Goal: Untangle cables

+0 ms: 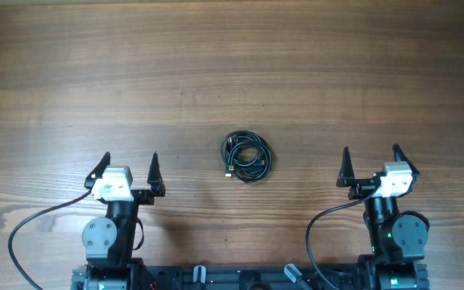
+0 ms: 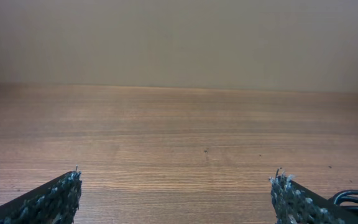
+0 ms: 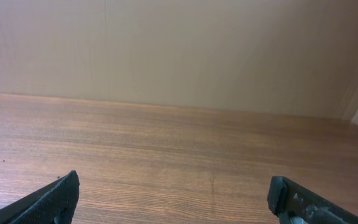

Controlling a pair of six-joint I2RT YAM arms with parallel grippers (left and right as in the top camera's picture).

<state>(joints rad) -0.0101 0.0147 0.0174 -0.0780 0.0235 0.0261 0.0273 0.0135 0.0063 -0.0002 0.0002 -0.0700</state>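
Observation:
The cables [image 1: 246, 156] lie as one small knotted black coil on the wooden table, midway between the two arms. My left gripper [image 1: 129, 163] stands open to the coil's left, apart from it, with only bare wood between its fingers. A bit of the cables [image 2: 356, 199] shows at the bottom right of the left wrist view, beyond the right fingertip [image 2: 284, 186]. To the coil's right my right gripper [image 1: 371, 156] is open as well and holds nothing. The right wrist view shows only wood between that gripper's [image 3: 173, 190] fingers.
The wooden table [image 1: 232, 72] stretches far beyond the coil. A plain beige wall [image 2: 179, 37] rises at its far edge. Thick black arm cables [image 1: 31, 234] curve along the near edge beside both arm bases.

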